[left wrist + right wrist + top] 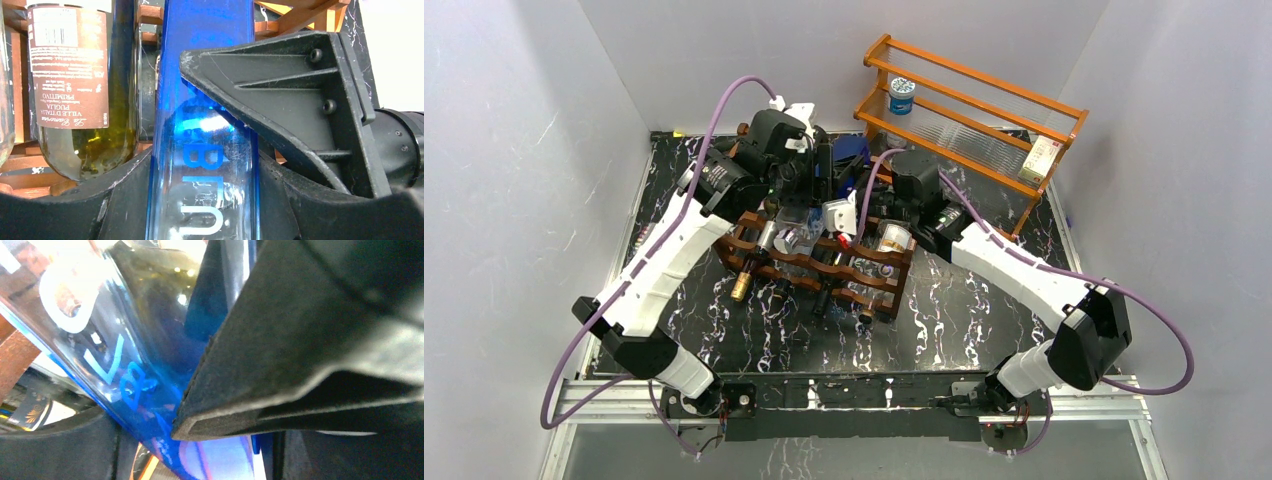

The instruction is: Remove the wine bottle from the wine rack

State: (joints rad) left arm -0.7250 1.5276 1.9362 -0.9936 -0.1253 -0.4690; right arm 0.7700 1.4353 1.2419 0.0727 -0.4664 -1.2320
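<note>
Blue wine bottle (849, 152) at rear top of wine rack (814, 262), mid-table; can't tell if it's clear of the rails. My left gripper (811, 168) clamped across its body, black finger (280, 95) pressed on glass. My right gripper (876, 185) at same bottle from other side: one finger pad (280, 355) against blue glass, second finger hidden, so I can't tell its grip. Olive-green bottle (70, 65), brown Primitivo label, just beside blue one. Orange shelf (969, 110) behind rack, far right.
</note>
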